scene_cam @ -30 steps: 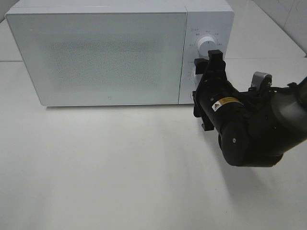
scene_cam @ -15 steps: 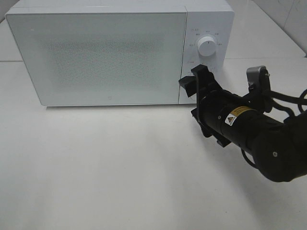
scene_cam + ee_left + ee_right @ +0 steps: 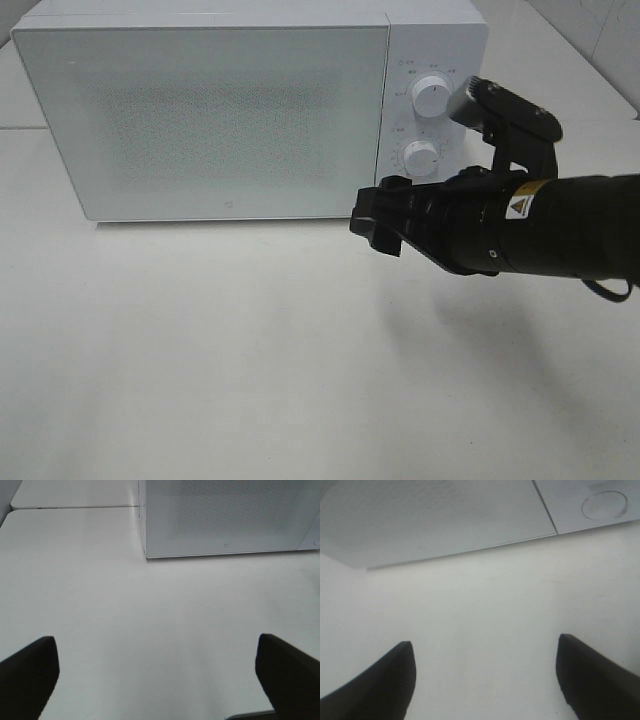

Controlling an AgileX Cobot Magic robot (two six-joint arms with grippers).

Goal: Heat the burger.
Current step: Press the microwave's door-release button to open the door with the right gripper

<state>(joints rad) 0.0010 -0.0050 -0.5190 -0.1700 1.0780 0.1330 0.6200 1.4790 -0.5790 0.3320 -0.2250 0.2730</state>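
Note:
The burger is out of view in all three views. The white microwave (image 3: 200, 120) stands at the back of the table with its door shut. My right gripper (image 3: 372, 214) hangs just in front of the microwave's lower right corner and points left. Its fingers (image 3: 375, 682) are open with nothing between them, over bare table below the door's edge (image 3: 435, 515). My left gripper (image 3: 159, 680) is open and empty too, low over the table, facing the microwave (image 3: 225, 515) from a distance. The left arm does not appear in the exterior high view.
Two round white knobs, the upper knob (image 3: 432, 95) and the lower knob (image 3: 421, 158), sit on the microwave's right panel; a flat round button below them shows in the right wrist view. The white tabletop (image 3: 250, 350) stretches in front. The right arm's black body (image 3: 540, 225) spans the right side.
The right arm has swung away from the lower knob, leftward and down. It now lies level and points left. The lower knob is uncovered. The jaws have stayed apart.

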